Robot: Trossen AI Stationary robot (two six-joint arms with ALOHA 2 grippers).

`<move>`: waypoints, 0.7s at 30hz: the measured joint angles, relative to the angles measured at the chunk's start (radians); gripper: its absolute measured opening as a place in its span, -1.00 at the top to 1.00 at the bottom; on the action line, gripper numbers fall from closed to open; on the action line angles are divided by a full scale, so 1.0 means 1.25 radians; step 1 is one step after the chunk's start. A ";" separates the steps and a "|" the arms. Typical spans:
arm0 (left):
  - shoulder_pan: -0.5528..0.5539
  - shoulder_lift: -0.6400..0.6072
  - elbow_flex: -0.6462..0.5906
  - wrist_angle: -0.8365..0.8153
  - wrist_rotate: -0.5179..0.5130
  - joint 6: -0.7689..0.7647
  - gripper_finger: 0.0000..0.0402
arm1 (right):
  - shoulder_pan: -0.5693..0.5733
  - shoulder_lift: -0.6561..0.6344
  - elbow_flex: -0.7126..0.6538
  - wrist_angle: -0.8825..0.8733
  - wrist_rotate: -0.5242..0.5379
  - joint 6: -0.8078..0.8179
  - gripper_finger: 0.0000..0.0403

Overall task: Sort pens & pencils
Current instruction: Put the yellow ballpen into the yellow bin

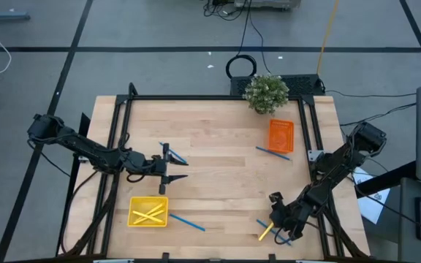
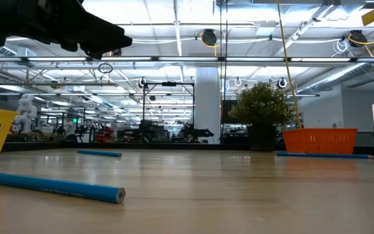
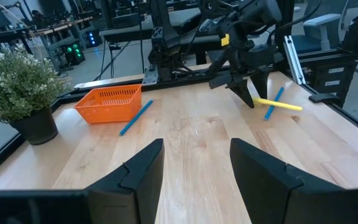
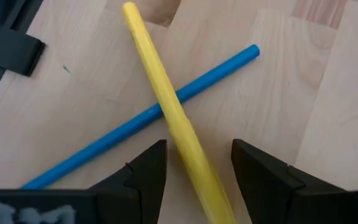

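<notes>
Three yellow sticks (image 1: 147,214) appear to lie in the yellow tray (image 1: 132,204) near the table's front left, so that colour is judged nearly sorted. One yellow stick (image 1: 266,231) is left out at the front right, crossed over a blue stick (image 1: 263,224); in the right wrist view the yellow is seen lying on top of the blue.

No blue stick can be seen inside the orange tray (image 1: 281,124), which stands at the back right beside the plant (image 1: 266,93); its inside cannot be fully made out. A second blue stick (image 1: 272,152) lies against the tray's near edge, outside it. A third blue stick (image 1: 187,221) lies just beside the yellow tray, on its right, and a fourth (image 1: 177,156) lies at mid-table by the left gripper. The blue half of the job is therefore judged not yet begun.

The right gripper (image 1: 278,214) is set low over the crossed pair, its fingers (image 4: 143,168) spread to either side of the yellow stick and not closed on it. A pick of that stick for the yellow tray is judged to be the step in hand.

The left gripper (image 1: 172,170) hangs over the left middle of the table, its fingers (image 3: 143,163) apart and holding nothing.
</notes>
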 joint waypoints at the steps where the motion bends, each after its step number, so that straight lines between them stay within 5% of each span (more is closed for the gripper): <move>1: 0.000 0.000 0.000 0.000 0.000 0.000 0.05 | 0.000 0.000 -0.004 0.005 0.001 -0.004 0.16; 7: 0.000 0.000 0.000 0.000 0.000 0.000 0.05 | 0.000 -0.001 -0.017 0.015 0.006 -0.010 0.34; 14: 0.000 0.000 0.000 0.000 0.000 0.000 0.05 | -0.001 0.000 -0.022 0.013 0.012 -0.052 0.85; 21: 0.000 0.000 0.000 0.001 0.000 0.003 0.05 | -0.002 -0.035 -0.025 -0.003 0.027 -0.029 0.88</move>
